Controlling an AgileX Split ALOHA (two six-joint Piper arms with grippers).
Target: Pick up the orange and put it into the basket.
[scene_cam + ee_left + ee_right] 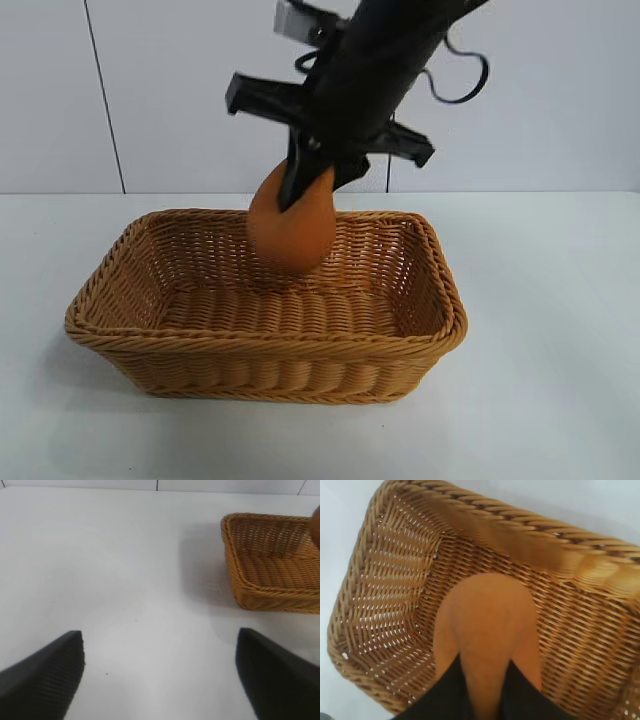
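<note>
Orange (290, 232) clamped by its knob between closed right gripper (305, 185) fingers, hanging just below them, over the basket's interior and clear of its floor. Basket (150, 340), woven, rectangular, directly beneath that gripper, holding nothing on its floor. Left gripper (160, 680) spread wide over bare table (125, 570), basket off to one side.
</note>
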